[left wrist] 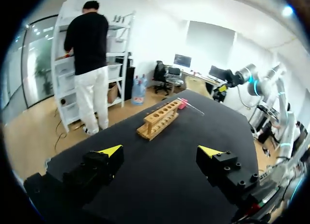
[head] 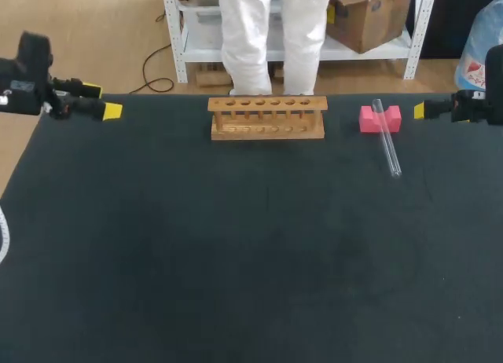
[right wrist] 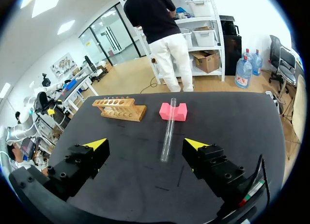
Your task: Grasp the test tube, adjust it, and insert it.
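Table (head: 236,261) | test tube (head: 387,143) far-to-near, on block (head: 367,120) | left end effector (left wrist: 160,151), right end effector (right wrist: 146,144) apart

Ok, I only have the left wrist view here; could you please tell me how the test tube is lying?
Observer: The test tube lies slanted, its far end resting in the notch of the pink block and its near end on the table.
Operator: Thank you. And is the right gripper on it yet?
Observer: No. The right gripper is open and apart from the tube, which lies ahead of it, roughly in line with the gap between its fingers.
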Robot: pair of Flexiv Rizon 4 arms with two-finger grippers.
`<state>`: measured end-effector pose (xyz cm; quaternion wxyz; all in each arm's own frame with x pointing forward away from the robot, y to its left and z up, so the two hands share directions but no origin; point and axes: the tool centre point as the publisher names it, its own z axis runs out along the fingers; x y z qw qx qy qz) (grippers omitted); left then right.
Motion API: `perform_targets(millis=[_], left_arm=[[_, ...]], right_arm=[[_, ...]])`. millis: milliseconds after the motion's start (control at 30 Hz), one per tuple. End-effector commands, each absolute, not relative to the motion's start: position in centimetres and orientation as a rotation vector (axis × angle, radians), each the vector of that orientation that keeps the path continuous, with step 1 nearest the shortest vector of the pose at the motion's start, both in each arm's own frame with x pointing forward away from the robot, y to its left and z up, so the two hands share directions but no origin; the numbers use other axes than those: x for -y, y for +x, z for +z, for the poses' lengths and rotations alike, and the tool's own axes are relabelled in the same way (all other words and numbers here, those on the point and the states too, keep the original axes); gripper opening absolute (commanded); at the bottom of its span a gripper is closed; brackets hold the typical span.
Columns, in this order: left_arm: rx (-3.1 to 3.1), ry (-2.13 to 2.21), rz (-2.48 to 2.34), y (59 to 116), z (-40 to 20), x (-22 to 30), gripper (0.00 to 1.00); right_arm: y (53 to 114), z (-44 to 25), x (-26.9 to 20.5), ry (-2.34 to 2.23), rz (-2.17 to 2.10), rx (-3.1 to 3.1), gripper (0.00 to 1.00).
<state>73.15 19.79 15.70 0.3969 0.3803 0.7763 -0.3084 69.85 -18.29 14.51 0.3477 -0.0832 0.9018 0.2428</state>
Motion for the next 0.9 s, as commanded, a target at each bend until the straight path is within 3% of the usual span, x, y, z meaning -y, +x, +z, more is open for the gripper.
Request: perform_targets(millis=[33,900], left_arm=[[-1.61,1.183,-1.11,74.3,14.3,-19.5,1.0],[-1.619,1.222,-1.086,78.4,11.4,-14.8,1.0]], right_arm=[[69.7,14.6,18.2,-0.213,0.621,-2.341,1.0],[69.7,14.6,18.2,-0.213,0.621,-2.341,1.0]])
